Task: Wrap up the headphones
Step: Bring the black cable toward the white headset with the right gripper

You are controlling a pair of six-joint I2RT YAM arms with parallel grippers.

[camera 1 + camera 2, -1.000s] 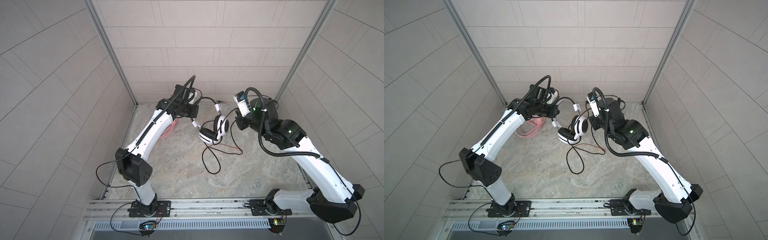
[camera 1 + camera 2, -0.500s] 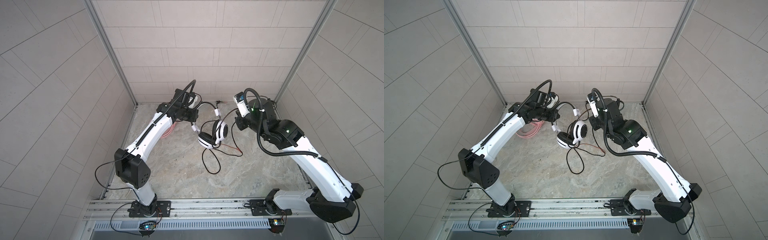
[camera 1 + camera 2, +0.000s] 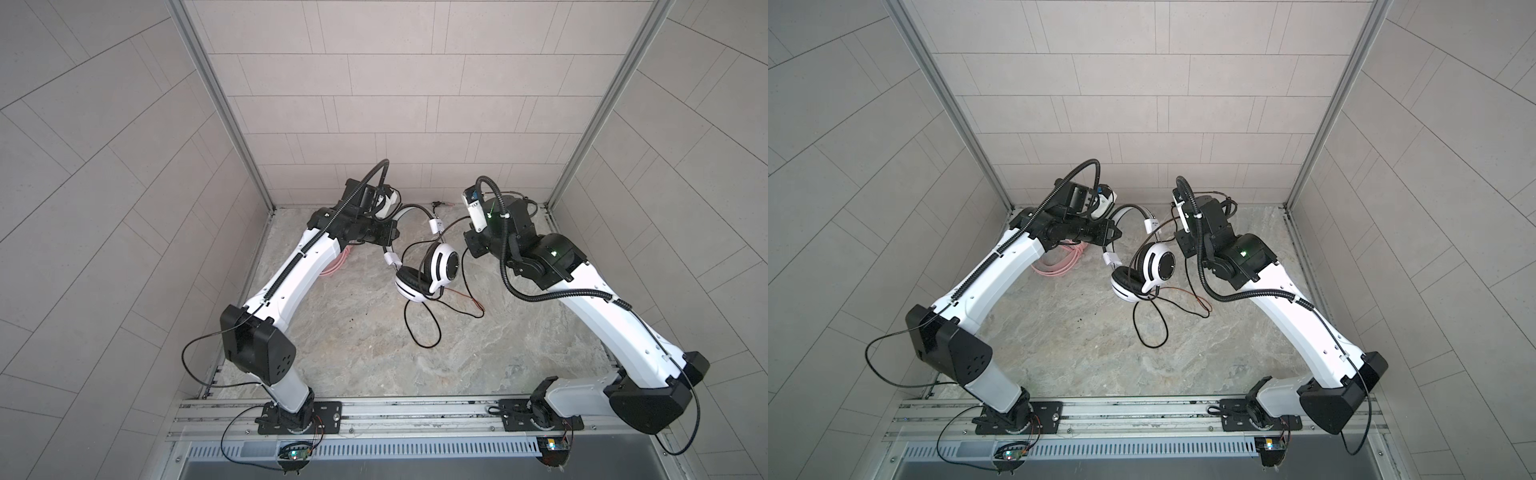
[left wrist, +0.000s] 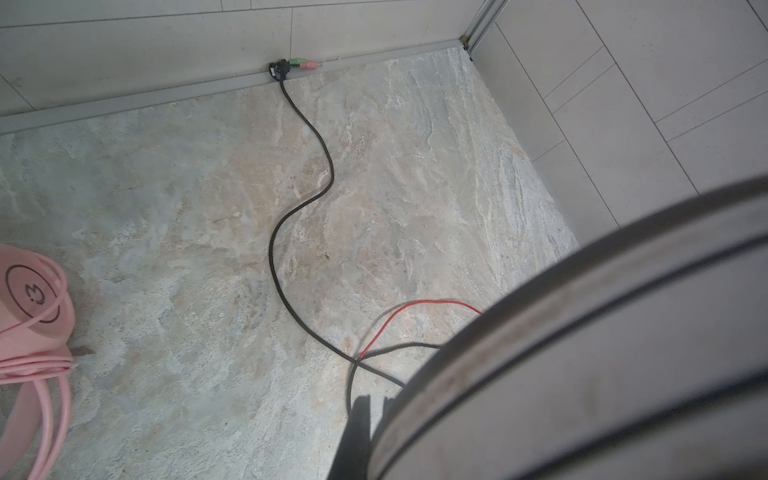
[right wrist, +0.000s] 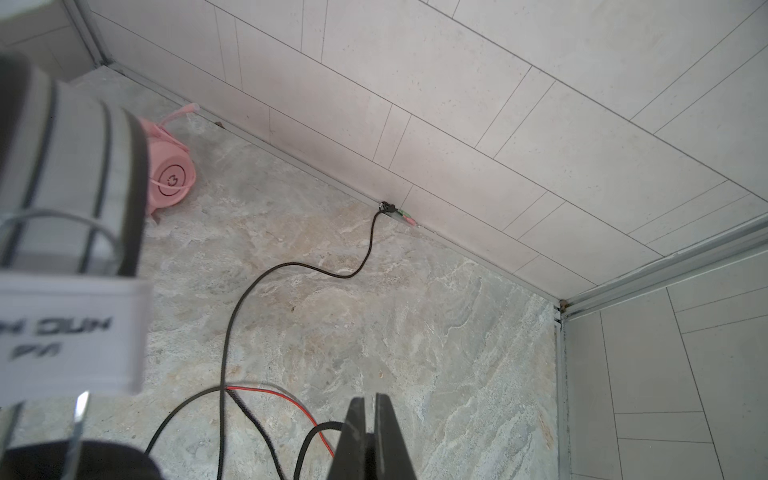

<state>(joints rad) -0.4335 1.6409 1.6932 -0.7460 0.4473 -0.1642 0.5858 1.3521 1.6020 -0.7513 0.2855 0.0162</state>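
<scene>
Headphones held by the band, cable waiting to be wound

Near the back left corner of the bench lies the pink headset, its pink cable gathered around it. It sits under the left arm and out of play. The left gripper has its jaws drawn together against the striped band and seems to pinch it, so the ear cups stand propped at mid-bench. The black cable spills from them in a loose loop toward the front edge, then runs to its plug at the back edge. A thin red wire crosses it. The right gripper is closed too, apparently on a stretch of that cable, which ends at its fingers in the wrist view.

Judged from this, winding is the step in hand. The left arm should hold the band steady while the right leads the cable round it in snug, even turns. Slack is best gathered gradually, so the plug trails freely and the red wire is left out.
</scene>
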